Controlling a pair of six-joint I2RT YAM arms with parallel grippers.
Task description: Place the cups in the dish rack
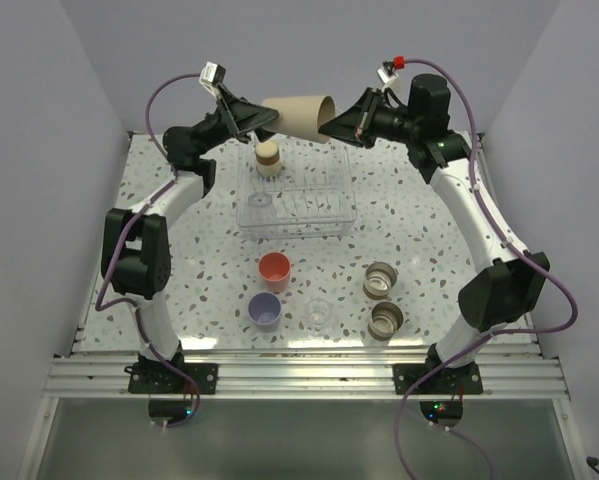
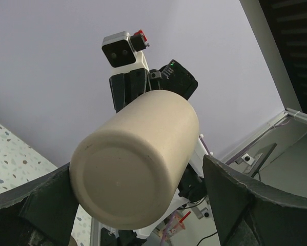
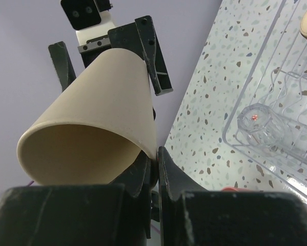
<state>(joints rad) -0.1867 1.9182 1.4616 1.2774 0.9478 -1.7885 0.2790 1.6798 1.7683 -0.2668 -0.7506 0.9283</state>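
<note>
We held the beige cup [image 1: 301,112] sideways aloft: our right gripper [image 3: 156,156] pinched its rim, its base lying between the spread jaws of our left gripper [image 1: 266,118].

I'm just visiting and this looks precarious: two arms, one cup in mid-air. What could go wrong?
1. The right gripper pinches only the rim of the beige cup, so the cup might slip or twist.
2. The left gripper is open around its base, so an early release could drop it onto the dish rack and the tan cup in it.
</note>
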